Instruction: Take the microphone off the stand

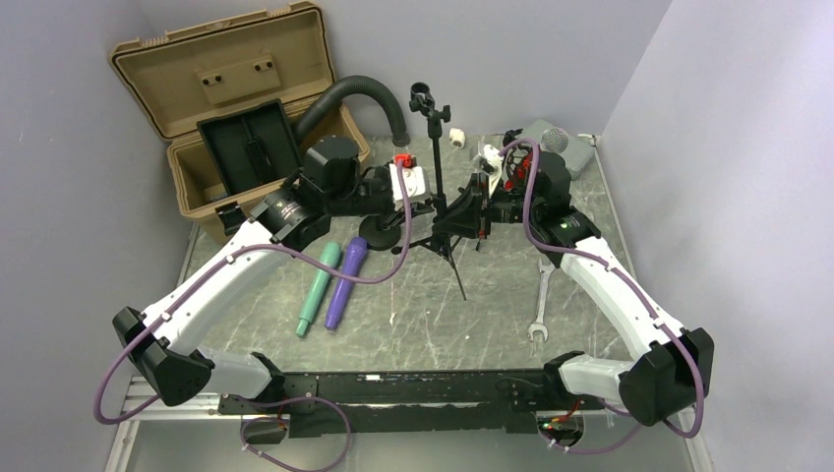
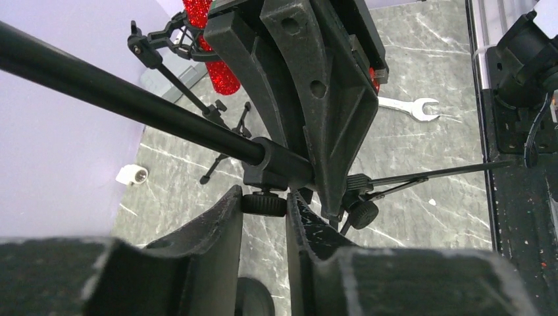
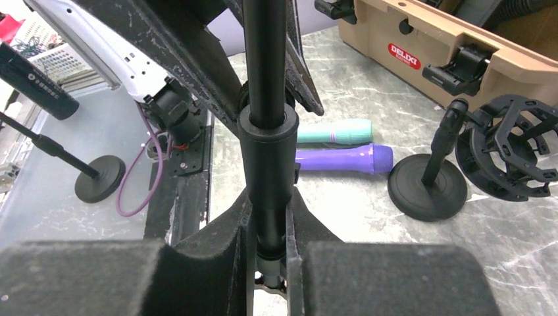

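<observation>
Right wrist view puts the right gripper (image 3: 270,263) low in the frame, its jaws closed on the black pole of the stand (image 3: 266,79), just under a thick collar. Left wrist view has the left gripper (image 2: 263,220) at the bottom of the frame, its jaws closing on a small knob (image 2: 263,204) of the same stand. Both arms are at the stand and neither is on a mic. The clip (image 1: 423,96) at the stand's top, upper centre of the top view, looks empty to me. The only mounted mic I can find is a red mic (image 2: 214,46) at the top of the left wrist view, held on a small tripod (image 2: 220,125).

My judgement is that 1 arm should steady the mic's stand low on its pole. The other arm should back off, take the mic by its body and draw it out along the mount's axis. A sideways pull could tip thin legs, and turning the knob risks dropping the pole.

Only the top view shows the clip. A green mic (image 1: 318,288) and a purple mic (image 1: 344,285) lie side by side on the worktop (image 1: 492,315); the left wrist view misses these 2. Only that view shows the red mic plainly, and only the right wrist view shows the grip on the pole.
</observation>
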### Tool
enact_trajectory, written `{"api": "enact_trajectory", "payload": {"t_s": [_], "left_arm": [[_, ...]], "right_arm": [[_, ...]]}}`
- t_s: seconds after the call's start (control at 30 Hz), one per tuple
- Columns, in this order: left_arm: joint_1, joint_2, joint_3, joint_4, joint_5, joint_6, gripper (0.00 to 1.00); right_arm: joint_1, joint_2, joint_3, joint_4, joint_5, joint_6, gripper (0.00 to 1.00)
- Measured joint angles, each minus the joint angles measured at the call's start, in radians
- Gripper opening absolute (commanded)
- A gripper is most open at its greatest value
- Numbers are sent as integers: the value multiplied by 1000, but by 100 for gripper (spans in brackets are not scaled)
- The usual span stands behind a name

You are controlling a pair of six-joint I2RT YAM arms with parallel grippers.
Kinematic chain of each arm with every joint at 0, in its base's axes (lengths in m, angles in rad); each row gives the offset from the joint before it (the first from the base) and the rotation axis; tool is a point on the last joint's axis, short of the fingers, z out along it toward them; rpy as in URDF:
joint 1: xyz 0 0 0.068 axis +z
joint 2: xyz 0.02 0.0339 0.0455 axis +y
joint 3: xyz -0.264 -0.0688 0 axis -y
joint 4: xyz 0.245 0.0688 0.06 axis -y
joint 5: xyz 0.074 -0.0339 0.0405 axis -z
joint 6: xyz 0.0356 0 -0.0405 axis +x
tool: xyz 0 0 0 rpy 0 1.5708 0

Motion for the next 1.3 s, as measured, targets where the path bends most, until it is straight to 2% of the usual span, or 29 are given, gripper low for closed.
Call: {"api": "enact_trajectory", "payload": {"t_s": [0.1,0.3,0.47,0.57,0.6,0.67,0.73,0.77,0.83,0.9,0.97,1.0,1.13,1.3], "left_arm": [[0,0,7,-3,7,-6,1],[6,2,7,0,26,-60,0],[69,11,-14,53,168,-260,0],[126,44,-41,150,320,-477,11],[144,60,-58,207,375,-570,19],[181,96,-117,396,486,-797,42],[207,135,-192,644,563,-1038,77],[217,155,-225,767,594,-1152,88],[238,191,-270,962,645,-1341,99],[258,202,-282,1043,672,-1422,99],[285,187,-281,1041,682,-1413,99],[294,168,-275,980,678,-1360,99],[302,81,-187,580,572,-984,99],[236,-47,-140,291,363,-562,99]], "right_arm": [[-1,0,0,8,-8,0,0],[-3,0,-2,6,-19,-3,0],[0,-7,-2,-13,-20,-55,0],[2,-13,0,-35,-16,-102,0],[1,-13,2,-43,-13,-117,0],[0,-13,5,-63,-2,-141,0],[-3,-10,6,-81,10,-155,0],[-3,-7,6,-87,15,-160,0],[-3,0,6,-100,20,-165,0],[-3,2,6,-112,22,-165,0],[-3,2,6,-116,24,-164,0],[-3,2,6,-114,24,-161,0],[-3,3,6,-114,25,-153,0],[-3,11,6,-113,24,-134,0]]}}
